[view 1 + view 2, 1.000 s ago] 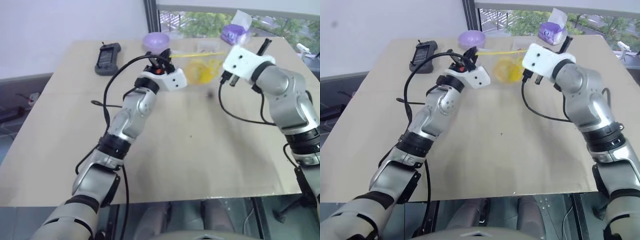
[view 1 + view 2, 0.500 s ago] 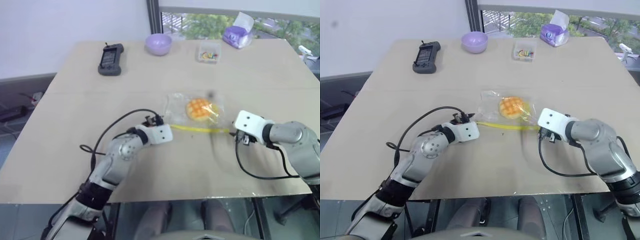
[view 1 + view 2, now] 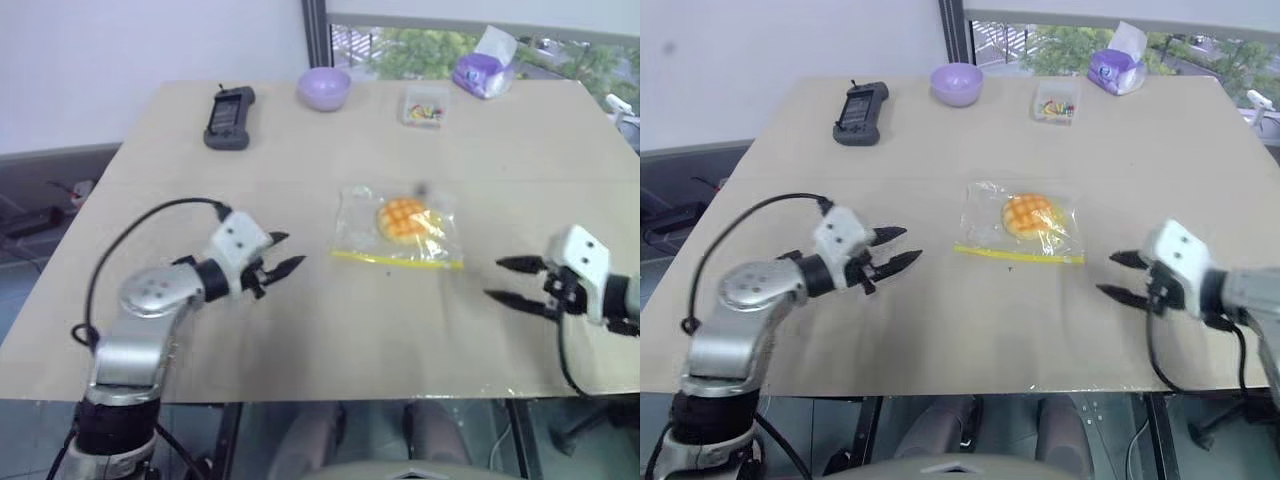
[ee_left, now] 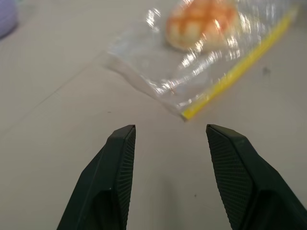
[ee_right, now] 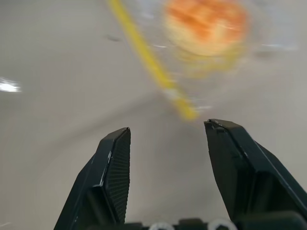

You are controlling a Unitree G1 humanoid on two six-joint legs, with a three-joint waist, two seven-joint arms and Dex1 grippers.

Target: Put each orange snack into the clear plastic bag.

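The clear plastic bag (image 3: 397,228) lies flat on the middle of the table, its yellow strip (image 3: 397,260) along the near edge. One orange snack (image 3: 402,218) with a criss-cross top sits inside it. My left gripper (image 3: 279,254) hovers open to the left of the bag, pointing at it, with nothing between its fingers. My right gripper (image 3: 508,281) stands open to the right of the bag, empty too. The bag (image 4: 201,62) and the snack (image 4: 201,24) show ahead of the left fingers, and the snack (image 5: 206,26) ahead of the right ones.
At the far edge of the table stand a dark handheld device (image 3: 229,115), a purple bowl (image 3: 324,88), a small clear box of colourful bits (image 3: 424,106) and a purple tissue pack (image 3: 482,72). A black cable loops from my left arm over the table's left side.
Both grippers let go of the bag, opened and drew back and outward, away from it. The bag with the snack inside now rests flat on the table.
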